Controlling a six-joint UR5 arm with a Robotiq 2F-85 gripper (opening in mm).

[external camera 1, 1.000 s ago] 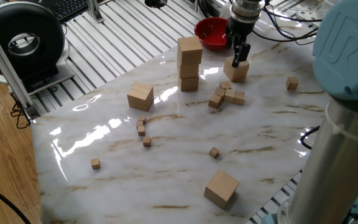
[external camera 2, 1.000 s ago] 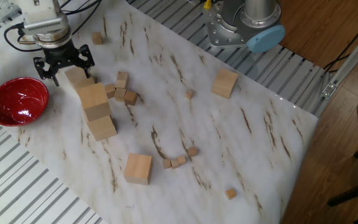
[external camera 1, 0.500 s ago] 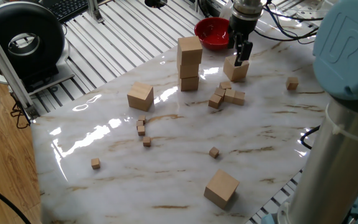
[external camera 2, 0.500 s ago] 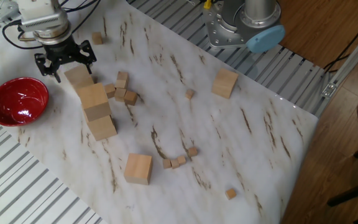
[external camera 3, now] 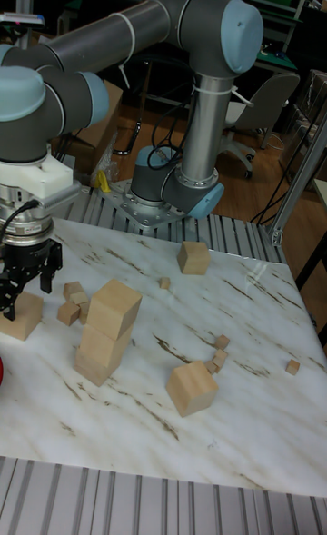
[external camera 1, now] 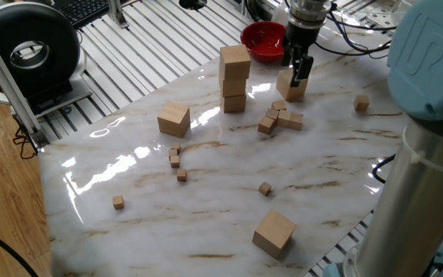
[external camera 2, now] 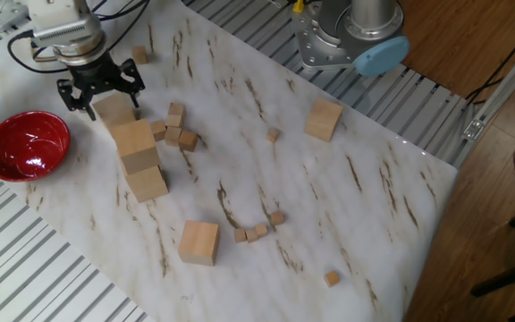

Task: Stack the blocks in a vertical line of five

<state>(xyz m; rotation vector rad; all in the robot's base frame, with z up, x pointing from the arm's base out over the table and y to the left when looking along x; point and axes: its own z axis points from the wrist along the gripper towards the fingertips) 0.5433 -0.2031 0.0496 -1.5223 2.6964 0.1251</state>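
Beside marble table (external camera 1: 206, 223): UR5 arm (external camera 3: 136, 31). On table: three-high stack of blocks (external camera 1: 234, 78).
Over far-corner block (external camera 2: 114, 108), near red bowl (external camera 2: 21, 146): gripper (external camera 2: 102, 85), jaws spread, touching or just above, cannot tell. Apart: block near left edge (external camera 1: 174, 119), block near arm base (external camera 1: 274, 232). Scattered around: tiny cubes (external camera 1: 281, 118).
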